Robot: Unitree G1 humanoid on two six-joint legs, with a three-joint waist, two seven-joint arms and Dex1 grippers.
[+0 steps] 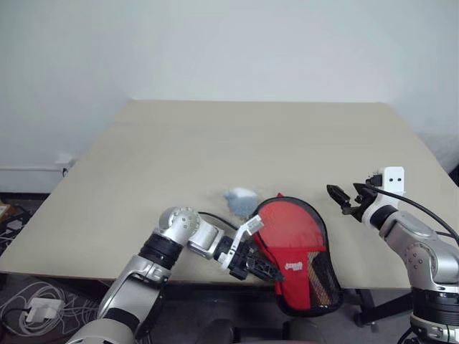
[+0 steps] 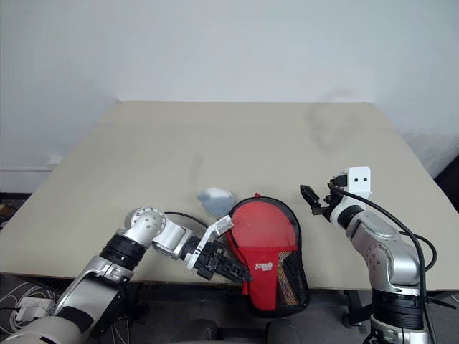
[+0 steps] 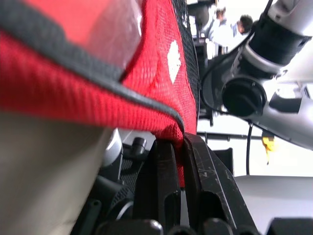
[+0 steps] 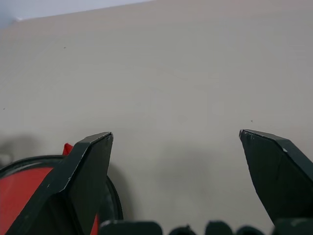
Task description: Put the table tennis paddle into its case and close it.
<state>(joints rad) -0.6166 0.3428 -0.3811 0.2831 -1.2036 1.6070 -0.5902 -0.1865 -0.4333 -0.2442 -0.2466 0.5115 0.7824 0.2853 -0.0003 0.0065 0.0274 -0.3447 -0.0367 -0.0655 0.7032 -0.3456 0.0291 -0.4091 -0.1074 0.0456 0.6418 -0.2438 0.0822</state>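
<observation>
The red case (image 1: 290,240), rimmed in black with black mesh and a small white logo, lies at the table's front edge and hangs partly over it. My left gripper (image 1: 267,272) is shut on its red fabric edge (image 3: 161,122); the black fingers (image 3: 168,186) pinch the hem from the left. The paddle is hidden; I cannot tell it apart from the case's red. My right gripper (image 1: 341,196) hovers open to the right of the case, a little above the table, with nothing between its fingers (image 4: 88,166). The case's rim (image 4: 14,164) shows beside it.
A small bluish-grey lump (image 1: 241,201) sits on the beige table (image 1: 251,143) just left of the case's back end. The table's front edge runs under the case. Cables (image 1: 29,304) lie on the floor at the left. People (image 3: 230,29) stand far off.
</observation>
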